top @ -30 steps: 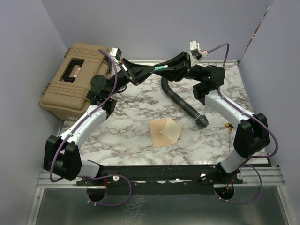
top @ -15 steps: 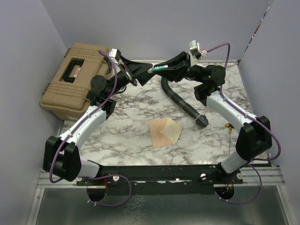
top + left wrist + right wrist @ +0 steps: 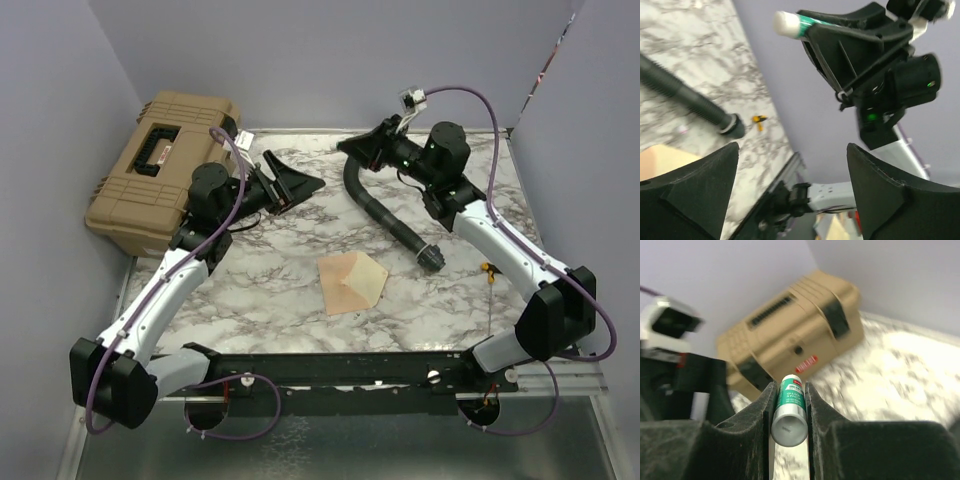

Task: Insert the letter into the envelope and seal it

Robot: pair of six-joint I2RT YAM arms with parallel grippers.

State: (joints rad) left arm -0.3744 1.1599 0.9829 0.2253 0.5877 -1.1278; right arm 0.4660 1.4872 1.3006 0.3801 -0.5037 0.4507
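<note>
The arms have separated since meeting over the far side of the tabletop (image 3: 260,290). My left claw (image 3: 300,186) has opened wide and is empty. My right claw (image 3: 352,148) alone stays clamped on the glue stick (image 3: 789,407). I judge the hand-over complete and sealing next. The envelope (image 3: 352,283) lies centre-near, and the letter is not separately visible. Only the wrist views resolve the stick; the overhead view does not.

A robotics lab cell; plain lilac walls (image 3: 330,60) enclose a marble-print table (image 3: 270,290); tan equipment case (image 3: 160,170) beside it.
</note>
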